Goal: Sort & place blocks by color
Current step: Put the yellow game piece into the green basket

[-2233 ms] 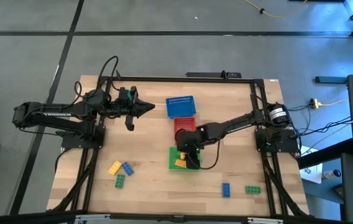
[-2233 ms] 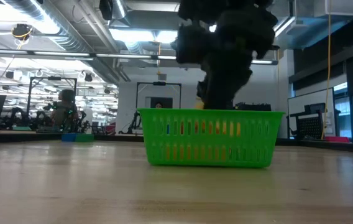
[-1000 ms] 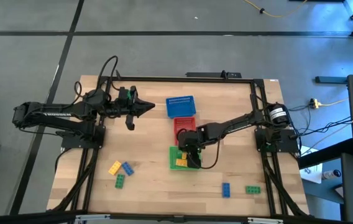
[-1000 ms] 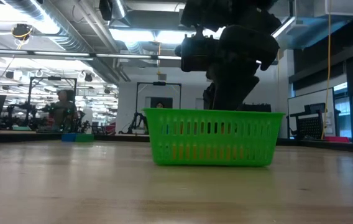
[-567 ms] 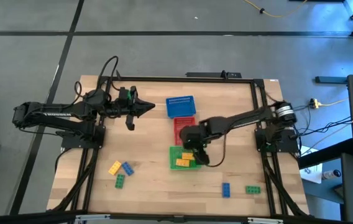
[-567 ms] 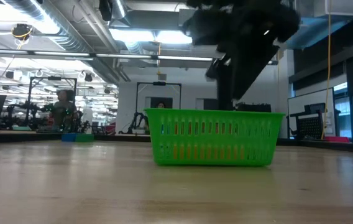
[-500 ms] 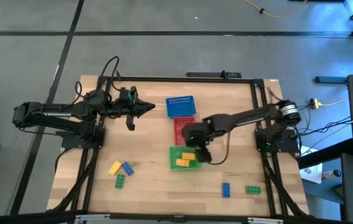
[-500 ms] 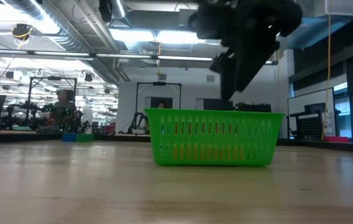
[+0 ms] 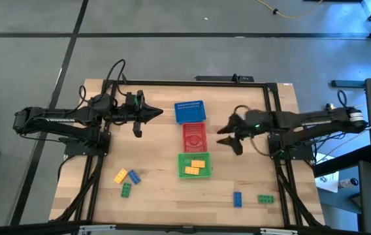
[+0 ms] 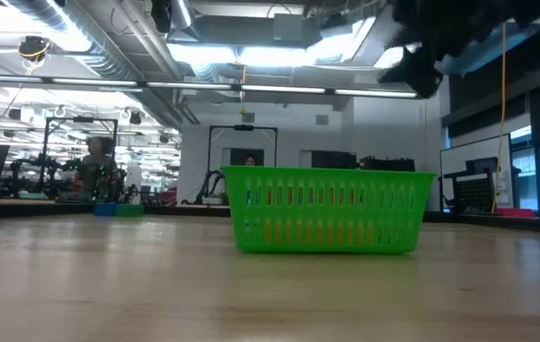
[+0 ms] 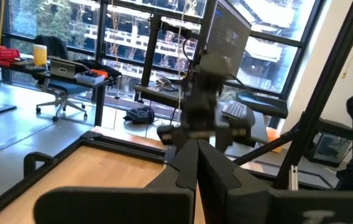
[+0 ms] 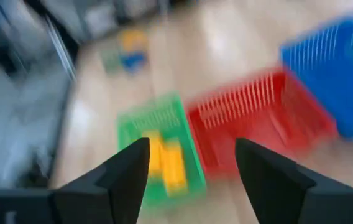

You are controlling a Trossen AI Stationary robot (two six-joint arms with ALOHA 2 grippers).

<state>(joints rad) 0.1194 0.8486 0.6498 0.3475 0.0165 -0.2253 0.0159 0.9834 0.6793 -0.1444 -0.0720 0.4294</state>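
Here my right gripper hung beside the red basket, fingers wide, empty; yellow blocks lay in green basket. Left gripper pinched closed, parked.

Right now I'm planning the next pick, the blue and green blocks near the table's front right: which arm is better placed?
Right: its open gripper hovers nearer the blue block and green block.

Grey floor; ceiling strip lights; large windows; office chair.
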